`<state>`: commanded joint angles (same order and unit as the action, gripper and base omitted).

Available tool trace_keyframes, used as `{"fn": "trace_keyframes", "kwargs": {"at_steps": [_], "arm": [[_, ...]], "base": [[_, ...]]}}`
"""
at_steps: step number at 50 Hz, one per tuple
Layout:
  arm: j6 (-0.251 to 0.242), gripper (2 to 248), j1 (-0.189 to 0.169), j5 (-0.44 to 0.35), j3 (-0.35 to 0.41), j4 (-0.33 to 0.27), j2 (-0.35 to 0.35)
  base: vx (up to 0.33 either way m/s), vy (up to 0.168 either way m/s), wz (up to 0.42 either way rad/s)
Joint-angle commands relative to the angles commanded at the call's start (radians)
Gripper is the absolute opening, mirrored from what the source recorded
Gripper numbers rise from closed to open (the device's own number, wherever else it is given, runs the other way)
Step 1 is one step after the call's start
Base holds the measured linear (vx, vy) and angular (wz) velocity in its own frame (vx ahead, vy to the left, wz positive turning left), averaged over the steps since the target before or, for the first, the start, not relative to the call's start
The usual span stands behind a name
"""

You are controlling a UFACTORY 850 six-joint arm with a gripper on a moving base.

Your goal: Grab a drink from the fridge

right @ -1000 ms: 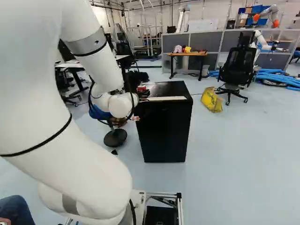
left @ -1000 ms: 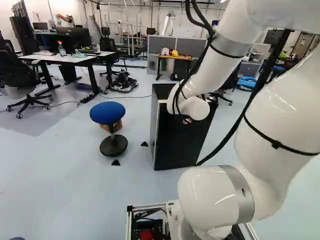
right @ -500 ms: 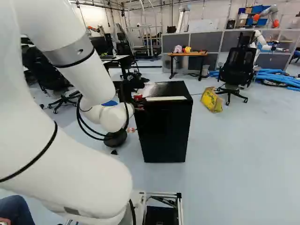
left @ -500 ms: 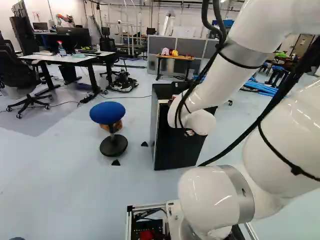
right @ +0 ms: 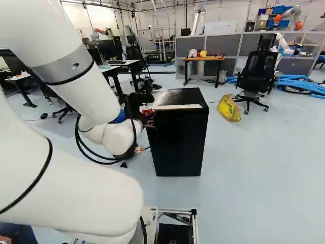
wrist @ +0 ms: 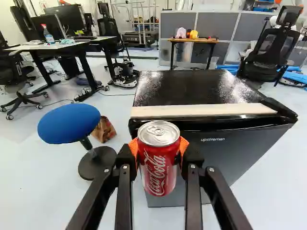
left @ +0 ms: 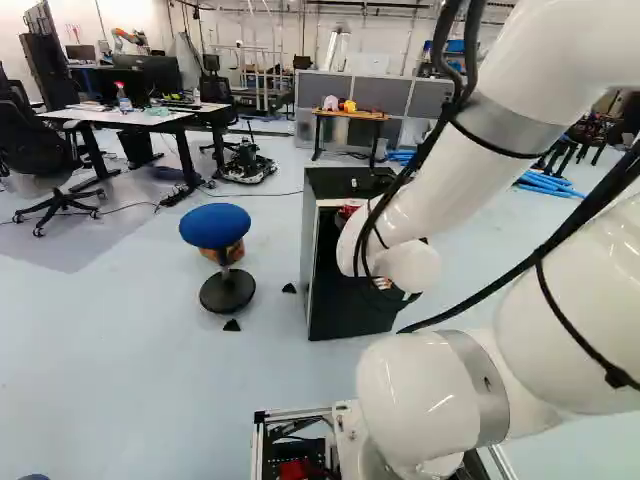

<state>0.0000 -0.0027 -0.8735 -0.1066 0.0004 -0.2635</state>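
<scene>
The gripper (right: 148, 121) is partly hidden by the arm's wrist in the right base view, and a red can (right: 147, 111) shows at it beside the fridge. In the wrist view the gripper (wrist: 159, 155) is shut on the upright can (wrist: 158, 167), an orange pad pressed to each side. Beyond the can stands the small black fridge (wrist: 211, 153), a pale strip along its top front edge. Its door looks closed. In the left base view the arm covers part of the fridge (left: 345, 310).
A blue-topped stool (left: 216, 224) stands left of the fridge in the left base view, with a brown bag behind it. Desks (left: 150, 118) and office chairs are farther off. A yellow bag (right: 229, 108) lies right of the fridge. Another robot (right: 290, 15) shows at the back.
The arm has drawn back and lower from the fridge top, its wrist shifting left in the right base view, and the can has come along in the gripper. The base has not moved.
</scene>
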Motion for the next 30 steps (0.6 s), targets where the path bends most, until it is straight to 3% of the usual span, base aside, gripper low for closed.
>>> {"fn": "trace_keyframes", "kwargs": {"at_steps": [30], "arm": [[0.000,100,0.003,0.001,0.019,0.000,-0.016]], "base": [[0.000,0.000,0.000]]}}
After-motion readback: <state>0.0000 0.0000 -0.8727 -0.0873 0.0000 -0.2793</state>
